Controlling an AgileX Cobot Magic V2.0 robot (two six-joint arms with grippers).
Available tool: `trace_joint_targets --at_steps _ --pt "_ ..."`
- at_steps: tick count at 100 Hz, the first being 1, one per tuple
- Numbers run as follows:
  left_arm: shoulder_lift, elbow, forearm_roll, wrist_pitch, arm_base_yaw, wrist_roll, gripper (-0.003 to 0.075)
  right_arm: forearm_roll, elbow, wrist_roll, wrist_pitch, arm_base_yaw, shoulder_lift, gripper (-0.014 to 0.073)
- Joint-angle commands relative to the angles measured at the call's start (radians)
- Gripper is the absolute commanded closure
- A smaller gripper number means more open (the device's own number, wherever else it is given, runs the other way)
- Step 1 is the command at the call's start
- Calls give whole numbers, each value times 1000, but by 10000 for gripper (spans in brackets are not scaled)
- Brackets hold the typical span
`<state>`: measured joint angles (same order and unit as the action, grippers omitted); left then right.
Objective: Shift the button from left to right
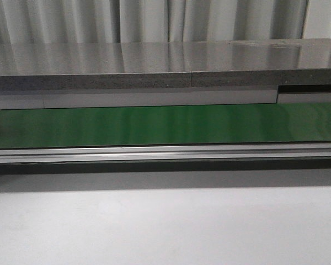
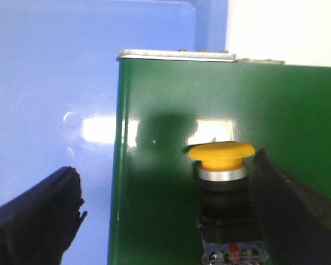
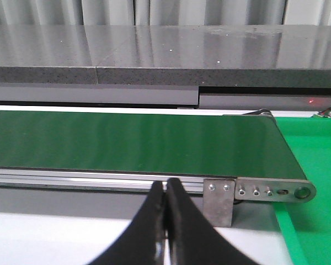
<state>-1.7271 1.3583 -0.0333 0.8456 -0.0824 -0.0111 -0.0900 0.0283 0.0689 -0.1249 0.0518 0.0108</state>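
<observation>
Left wrist view: small push button (image 2: 223, 182) with round yellow-orange cap, silver collar and black boxy body, lying on its side on the glossy green conveyor belt (image 2: 171, 187). Sits between the two black fingers of the left pincer (image 2: 171, 221) — well apart from the finger (image 2: 36, 218) over the blue surface, just beside the other finger (image 2: 298, 215). Contact with that nearer finger: cannot tell, edge blurred. Left pincer spread wide, nothing clamped. Coloured terminals visible at the base of the button body, details too small to read. Belt end with a thin metal strip (image 2: 176, 54) lies beyond the button, away from the fingertips. Pale blue flat surface (image 2: 49, 83) beside the belt, under the far finger; bright glare on both.

Right wrist view: right pincer (image 3: 166, 226) with black fingers pressed together, tips meeting — closed on nothing. Ahead of the tips: silver aluminium side rail (image 3: 99, 178) of the belt, then the green belt surface (image 3: 132, 141). Metal end bracket with screws (image 3: 265, 191) near the tips, off to one side. Bright green mat (image 3: 314, 160) past the belt end. Grey speckled stone-like ledge (image 3: 154, 55) behind the belt.

Front view: long green belt (image 1: 165, 124) across the frame, silver rail (image 1: 165, 153) below it, grey ledge (image 1: 154, 69) behind, white table (image 1: 165, 226) in the foreground. Neither button nor pincers visible here.
</observation>
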Motion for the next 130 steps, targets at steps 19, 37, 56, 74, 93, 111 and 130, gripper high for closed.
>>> trace_joint_targets --at_steps 19,37,56,74,93,111,130 --pt "186 -23 23 -118 76 -28 124 7 -16 4 86 -8 20 661" --pt "312 -132 33 -223 89 -28 124 7 -16 4 86 -8 20 661" --pt "491 -292 56 -396 89 -28 124 7 -16 4 86 -8 20 661" --pt "666 -459 71 -523 89 -28 124 7 -16 4 86 -8 20 661" --pt "841 -612 73 -641 89 -28 124 7 -16 4 86 -8 20 661" --pt "999 -756 75 -737 89 -28 124 7 -16 4 86 -8 20 661" --pt "1155 -873 75 -788 89 -28 124 7 -16 4 86 -8 20 661"
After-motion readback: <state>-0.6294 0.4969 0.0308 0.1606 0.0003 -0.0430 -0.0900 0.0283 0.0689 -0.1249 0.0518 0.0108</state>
